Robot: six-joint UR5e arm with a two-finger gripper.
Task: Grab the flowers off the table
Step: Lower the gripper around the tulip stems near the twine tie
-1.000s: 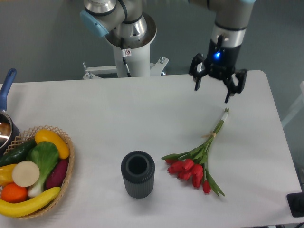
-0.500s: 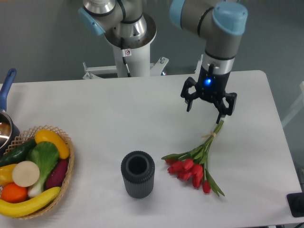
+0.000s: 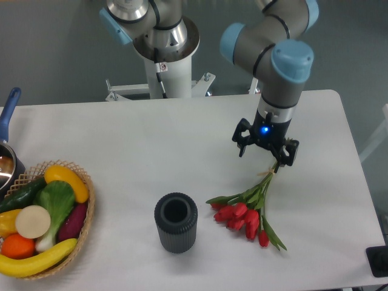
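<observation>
Now the gripper (image 3: 263, 151) hangs with its two fingers spread apart, nothing between them, straddling the upper stem end of the flowers (image 3: 250, 209). The stems run down and left from under the fingers; the tan band sits just below the nearer fingertip, and the red heads lie further below the gripper on the table (image 3: 151, 139). Whether the fingertips touch the stems cannot be told.

Room: left of the gripper the tabletop is bare for a long stretch. The right table edge is near the gripper's right side, the far edge well behind it. The dark ribbed cup (image 3: 176, 222) stands below and left of the gripper, just beside the outermost leaf tip but apart from it. The wicker basket (image 3: 85, 212) of produce sits far left at the near corner, next to a pot with a blue handle (image 3: 8, 109).

Change against the two earlier frames: the gripper has travelled from beyond the stem tips, near the far edge, down and left to sit over the stem end. Finger spread is the same as at first. Flowers, cup and basket have not shifted.
</observation>
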